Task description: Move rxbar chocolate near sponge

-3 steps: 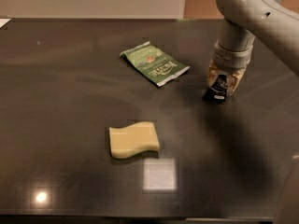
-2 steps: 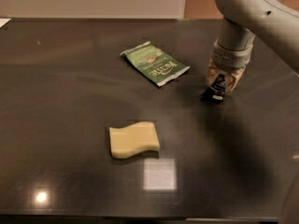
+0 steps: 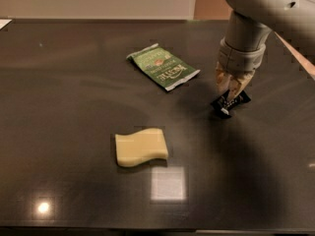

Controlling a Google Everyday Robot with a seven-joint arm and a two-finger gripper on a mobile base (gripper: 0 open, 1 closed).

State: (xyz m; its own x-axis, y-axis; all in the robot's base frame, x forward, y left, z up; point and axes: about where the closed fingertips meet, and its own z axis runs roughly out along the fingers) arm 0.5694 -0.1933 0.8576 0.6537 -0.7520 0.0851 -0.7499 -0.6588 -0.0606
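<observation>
Currently the end effector (image 3: 230, 90) hangs near the right edge of the desk (image 3: 64, 102) as the camera sees it, at the tip of a grey arm (image 3: 246, 38) that comes down from the far right corner. Its two fingers are clenched on the rxbar chocolate (image 3: 231, 103), gripping the middle of the small black wrapper, which sits tilted beneath them. Whether its lower end touches the desk I cannot tell. The sponge (image 3: 141, 147), a pale yellow block with wavy edges, lies flat toward the near edge, about midway across the desk and well apart from the bar. A green-and-white packet (image 3: 163, 67) lies flat closer to the far edge, between the sponge and that edge. It looks closed, and what it holds cannot be seen.
</observation>
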